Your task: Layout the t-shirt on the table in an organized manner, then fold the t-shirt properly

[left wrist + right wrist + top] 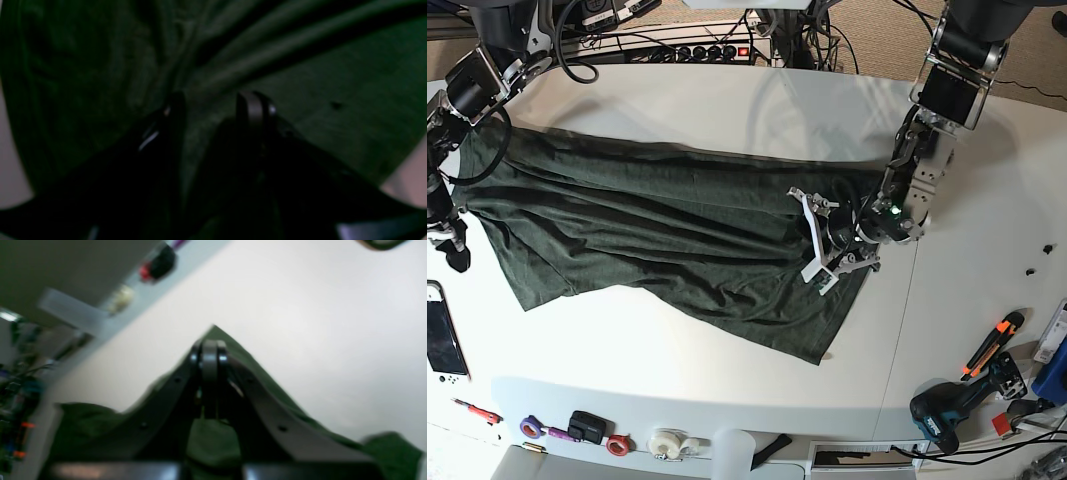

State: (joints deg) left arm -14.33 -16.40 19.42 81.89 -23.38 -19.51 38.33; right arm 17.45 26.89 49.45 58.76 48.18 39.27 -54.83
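Fabric fills the left wrist view: one dark green t-shirt (pixel 300 110), creased into ridges, with pale worktop (pixel 410 180) at both lower corners. The left gripper (pixel 213 103) stands with fingers spread and cloth visible in the gap; no pinch is visible.

Right wrist view: the right gripper (pixel 210 355) is pressed together in the air above the shirt, holding no cloth. Bare white surface extends beyond it.

Base view: one garment lies spread across the worktop centre, long edges running left to right, with one lower corner pointing toward the near edge. Two arms are present, one at each end. Open surface remains on all sides; small tools (pixel 987 350) lie along the near and right margins.
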